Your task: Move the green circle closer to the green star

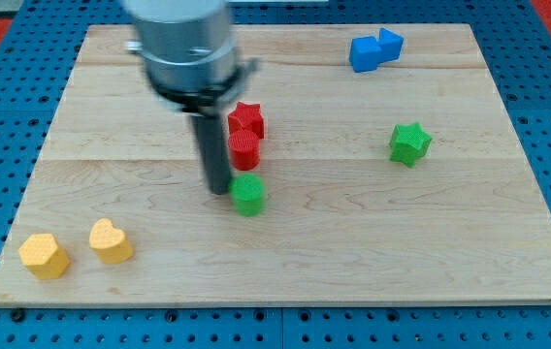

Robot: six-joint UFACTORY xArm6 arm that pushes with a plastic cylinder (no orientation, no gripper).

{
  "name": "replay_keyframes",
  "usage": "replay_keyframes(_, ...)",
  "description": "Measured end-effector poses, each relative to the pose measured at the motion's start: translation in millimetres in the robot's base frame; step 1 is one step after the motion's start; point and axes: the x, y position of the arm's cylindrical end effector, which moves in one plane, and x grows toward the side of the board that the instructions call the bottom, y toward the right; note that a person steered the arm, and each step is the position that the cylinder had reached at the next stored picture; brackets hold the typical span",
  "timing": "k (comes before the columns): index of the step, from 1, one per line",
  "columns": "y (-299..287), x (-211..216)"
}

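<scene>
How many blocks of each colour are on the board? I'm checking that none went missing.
Red: 2, red star, red cylinder
Green: 2, green circle, green star
Blue: 2, blue blocks
Yellow: 2, yellow hexagon, yellow heart
Total: 8

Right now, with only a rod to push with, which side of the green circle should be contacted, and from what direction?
Contact the green circle on its face toward the view's left and push rightward and slightly up, since the green star lies that way. My tip is already beside that face. Its round wall may let it slip sideways, so aim through its centre, keeping below the red blocks.
</scene>
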Motion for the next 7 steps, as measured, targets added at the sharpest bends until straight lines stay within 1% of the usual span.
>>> replay_keyframes(1,-26.7,11.1)
replay_keyframes(2,-7.8,37.8)
replay_keyframes(3,39.6,28.7)
replay_keyframes(4,69.3,-27.5)
replay_keyframes(5,50.0,-35.0)
replay_keyframes(6,13.5,-43.3)
replay_keyframes(7,76.1,-53.5)
